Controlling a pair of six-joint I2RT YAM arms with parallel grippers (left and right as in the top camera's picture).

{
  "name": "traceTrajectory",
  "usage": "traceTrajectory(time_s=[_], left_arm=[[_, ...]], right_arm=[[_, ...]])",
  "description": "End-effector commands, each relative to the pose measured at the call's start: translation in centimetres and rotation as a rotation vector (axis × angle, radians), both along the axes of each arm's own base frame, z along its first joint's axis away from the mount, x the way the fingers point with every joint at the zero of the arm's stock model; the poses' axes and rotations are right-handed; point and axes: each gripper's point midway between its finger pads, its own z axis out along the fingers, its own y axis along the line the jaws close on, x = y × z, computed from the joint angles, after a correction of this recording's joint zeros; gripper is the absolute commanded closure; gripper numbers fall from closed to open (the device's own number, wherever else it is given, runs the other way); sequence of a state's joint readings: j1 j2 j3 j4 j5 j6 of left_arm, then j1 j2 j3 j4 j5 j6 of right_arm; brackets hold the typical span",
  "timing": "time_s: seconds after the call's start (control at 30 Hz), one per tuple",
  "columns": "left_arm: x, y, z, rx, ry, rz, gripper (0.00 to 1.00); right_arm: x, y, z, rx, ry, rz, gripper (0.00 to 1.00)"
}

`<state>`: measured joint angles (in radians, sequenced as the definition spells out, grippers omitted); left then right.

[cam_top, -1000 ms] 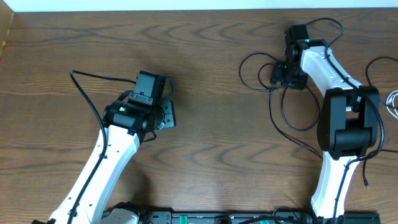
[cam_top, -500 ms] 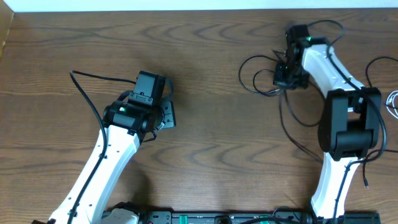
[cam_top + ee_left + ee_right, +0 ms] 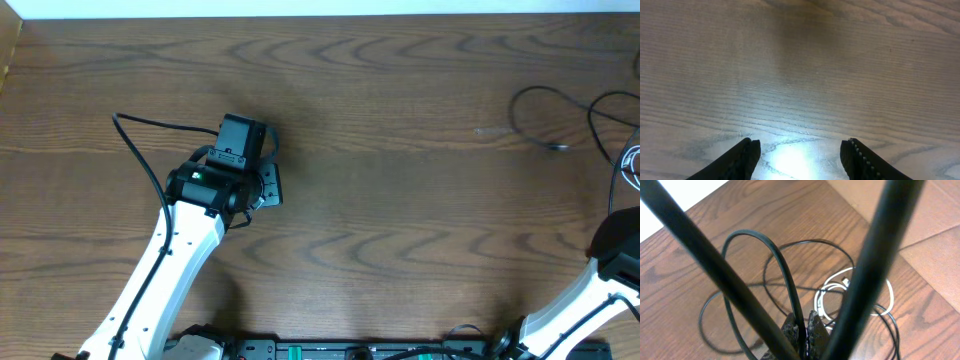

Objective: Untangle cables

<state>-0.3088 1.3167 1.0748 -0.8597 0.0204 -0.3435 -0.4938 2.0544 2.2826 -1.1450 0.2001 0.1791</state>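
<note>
Between right tool point(image 3: 805, 330) tips — black cable point(image 3: 782, 275)

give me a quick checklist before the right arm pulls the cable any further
1. Right gripper shut on a black cable: ok.
2. Held cable free of the white cable below: cannot tell, loops overlap.
3. Right gripper in overhead view: not ok, out of frame.
4. Left gripper open, holding nothing: ok.
5. Other black cable lies loose near the table edge: ok.
</note>
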Motion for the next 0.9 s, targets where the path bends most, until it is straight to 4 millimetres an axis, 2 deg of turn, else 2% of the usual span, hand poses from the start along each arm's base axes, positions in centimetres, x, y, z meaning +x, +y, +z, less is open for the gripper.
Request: traceTrajectory(time_s=[0.0,0.07,0.17,0.2,0.23,0.4,0.5,0.57,0.6,0.63,0.67,0.7,0.73,0.77,0.87], left_arm=[[0.1,0.0,0.1,0.000,0.001,0.014,0.43],[0.1,0.1,0.1,0.000,0.001,0.014,0.43],[0.1,0.0,0.1,-0.001,0.000,0.014,0.43],[0.1,0.0,0.1,-0.001,0.000,0.014,0.43],[0.1,0.0,0.1,0.000,0.000,0.014,0.43],[0.1,0.0,0.1,0.000,0.001,0.013,0.43],[0.1,0.0,0.1,0.000,0.001,0.014,0.43],[0.1,0.0,0.1,0.000,0.000,0.014,0.43],[0.1,0.0,0.1,0.000,0.001,0.013,0.43],[0.1,0.0,0.1,0.000,0.000,0.013,0.43],[0.1,0.0,0.1,0.000,0.000,0.014,0.42],[0.1,0.0,0.1,0.000,0.000,0.014,0.43],[0.1,0.0,0.1,0.000,0.000,0.014,0.42],[0.1,0.0,0.1,0.000,0.000,0.014,0.38],[0.4,0.0,0.2,-0.002,-0.011,0.012,0.30]], right_arm=[[-1.2,-2.9,2.0,-0.088,-0.038,-0.125,0.99],[-2.4,-4.4,2.4,-0.148,-0.016,-0.205,0.99],[-2.3,-4.6,1.7,-0.121,-0.022,-0.214,0.98],[-1.6,-4.2,0.7,-0.076,-0.023,-0.180,0.97],[-1.1,-3.5,-1.3,-0.006,0.000,-0.135,0.97],[0.1,-1.1,-8.9,0.185,0.149,0.025,0.99],[0.0,-1.0,-11.4,0.223,0.202,0.026,0.96],[0.1,-0.9,-11.8,0.225,0.209,0.040,0.89],[0.2,-1.0,-11.7,0.222,0.203,0.040,0.77],[0.2,-0.9,-11.7,0.227,0.200,0.043,0.41],[0.4,-0.5,-11.7,0.247,0.190,0.056,0.32],[0.7,-0.1,-11.7,0.266,0.178,0.069,0.30],[1.8,1.8,-11.5,0.346,0.127,0.161,0.29],[2.3,3.0,-11.4,0.395,0.099,0.208,0.29],[2.2,6.5,-11.4,0.499,0.112,0.312,0.30]])
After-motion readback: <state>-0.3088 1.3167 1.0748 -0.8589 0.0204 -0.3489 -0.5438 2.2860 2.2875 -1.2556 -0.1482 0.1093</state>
